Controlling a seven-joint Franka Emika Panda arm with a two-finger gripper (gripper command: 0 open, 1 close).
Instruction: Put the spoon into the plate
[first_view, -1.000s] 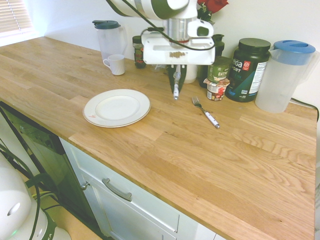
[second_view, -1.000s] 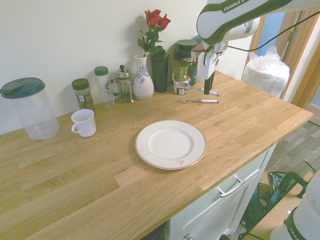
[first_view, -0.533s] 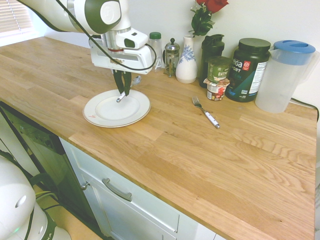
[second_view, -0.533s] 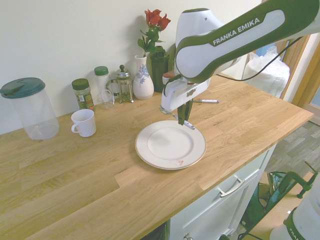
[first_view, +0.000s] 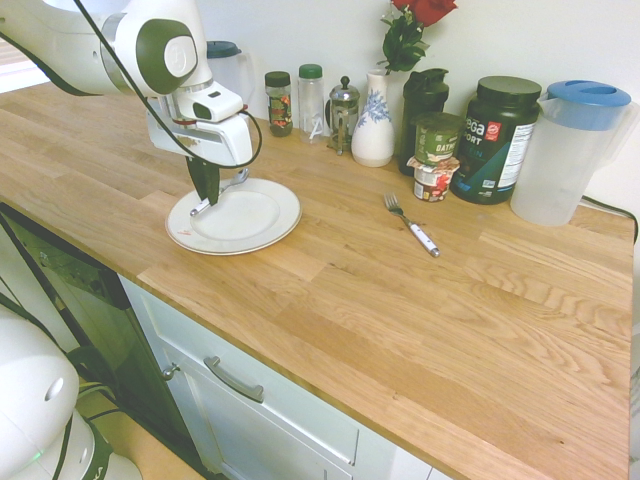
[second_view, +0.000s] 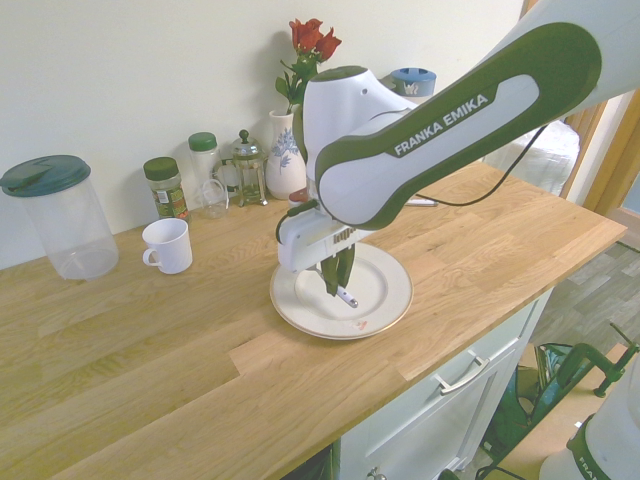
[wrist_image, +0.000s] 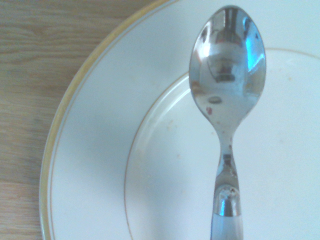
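Note:
The round white plate (first_view: 272, 224) sits near the counter's front edge, and it shows too in the second exterior view as the plate (second_view: 388, 300). My gripper (first_view: 205, 190) hangs low over the plate's left part and is shut on the spoon (first_view: 236, 181). The spoon lies tilted across the fingers, just above the plate. I cannot tell whether it touches. From the other side, the gripper (second_view: 338, 283) shows the spoon's light handle end (second_view: 347, 297) poking out below it. In the wrist view the spoon's silver bowl (wrist_image: 227, 75) lies over the plate's inner ring (wrist_image: 90, 150).
A matching fork (first_view: 412, 225) lies on the wood to the right. Along the wall stand a vase with a rose (first_view: 373, 125), jars, a black tub (first_view: 495, 135) and a blue-lidded pitcher (first_view: 570, 150). A white mug (second_view: 167, 245) and a clear jug (second_view: 58, 215) stand further along.
The arm swept from the jars by the wall across to the plate, carrying the spoon. It has come down low over the plate, and the spoon now lies flatter.

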